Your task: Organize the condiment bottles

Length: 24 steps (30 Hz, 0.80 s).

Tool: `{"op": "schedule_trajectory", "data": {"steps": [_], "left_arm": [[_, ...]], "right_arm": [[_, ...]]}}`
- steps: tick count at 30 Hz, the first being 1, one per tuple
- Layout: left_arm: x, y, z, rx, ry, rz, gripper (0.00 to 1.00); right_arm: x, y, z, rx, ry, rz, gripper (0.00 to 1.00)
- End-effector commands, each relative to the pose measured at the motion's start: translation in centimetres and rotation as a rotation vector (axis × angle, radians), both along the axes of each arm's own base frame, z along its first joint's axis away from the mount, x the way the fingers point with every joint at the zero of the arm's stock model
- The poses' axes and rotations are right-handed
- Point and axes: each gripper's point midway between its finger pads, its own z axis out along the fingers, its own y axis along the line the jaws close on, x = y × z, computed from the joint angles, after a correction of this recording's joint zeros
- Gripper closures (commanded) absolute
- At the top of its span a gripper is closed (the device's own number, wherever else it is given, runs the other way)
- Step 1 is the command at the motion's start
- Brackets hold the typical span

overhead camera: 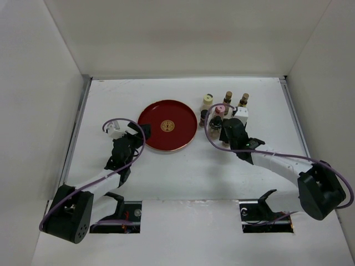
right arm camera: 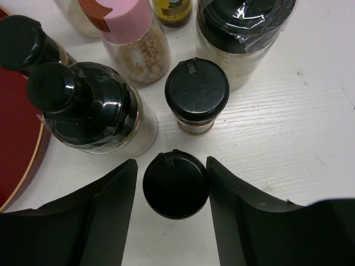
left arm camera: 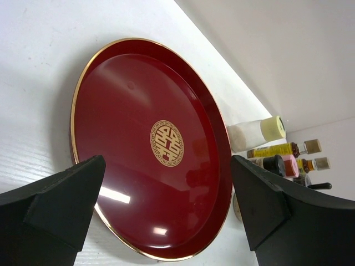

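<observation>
The right jaws straddle a small black-capped bottle (right arm camera: 176,184) at the cluster's near edge, right of the round red tray (overhead camera: 152,136); whether they grip it I cannot tell. Close squarely on the cap, clear of the neighbouring bottles (right arm camera: 197,91). The left jaws hang released, empty.

Robotics test cell, laboratory type. A bare white table (overhead camera: 183,177) is boxed in by plain white panels (overhead camera: 33,83) on the left, right and far sides. Left arm (overhead camera: 94,180) and right arm (overhead camera: 277,163) are bolted at its near edge, with purple cabling (overhead camera: 288,157) exposed and mounting cut-outs (overhead camera: 115,217) beside the bases.
</observation>
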Motion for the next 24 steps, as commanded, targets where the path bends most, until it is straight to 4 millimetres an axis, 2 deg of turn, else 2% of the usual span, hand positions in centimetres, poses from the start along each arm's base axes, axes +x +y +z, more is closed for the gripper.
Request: {"op": "schedule_trajectory", "data": {"steps": [1, 5, 9, 12, 14, 17, 21, 24], "left_arm": [[0.3, -0.1, 1.5, -0.033, -0.061, -0.007, 0.00], [0.2, 0.0, 1.9, -0.038, -0.071, -0.006, 0.00], [0.2, 0.1, 1.8, -0.047, -0.069, -0.006, 0.00], [0.1, 0.4, 1.8, -0.046, -0.073, 0.009, 0.00], [-0.1, 0.8, 1.7, -0.057, -0.073, 0.020, 0.00], [-0.4, 2.2, 1.9, -0.075, -0.088, 0.069, 0.00], [-1.0, 4.0, 1.8, -0.108, -0.094, 0.126, 0.00], [-1.2, 5.4, 1.4, -0.116, -0.086, 0.172, 0.00]], "right_arm": [[1.4, -0.2, 2.3, 0.011, -0.076, -0.042, 0.45], [0.8, -1.3, 3.1, -0.008, -0.105, -0.078, 0.57], [-1.0, -0.4, 4.4, -0.017, -0.107, -0.029, 0.60], [-2.3, 1.0, 6.3, 0.017, -0.122, 0.027, 0.61], [-2.7, 3.4, 7.9, 0.061, -0.138, 0.101, 0.61], [-2.3, 8.1, 10.0, 0.130, -0.163, 0.211, 0.61], [0.0, 15.8, 12.4, 0.200, -0.218, 0.363, 0.60], [2.1, 21.0, 13.3, 0.224, -0.242, 0.437, 0.60]]}}
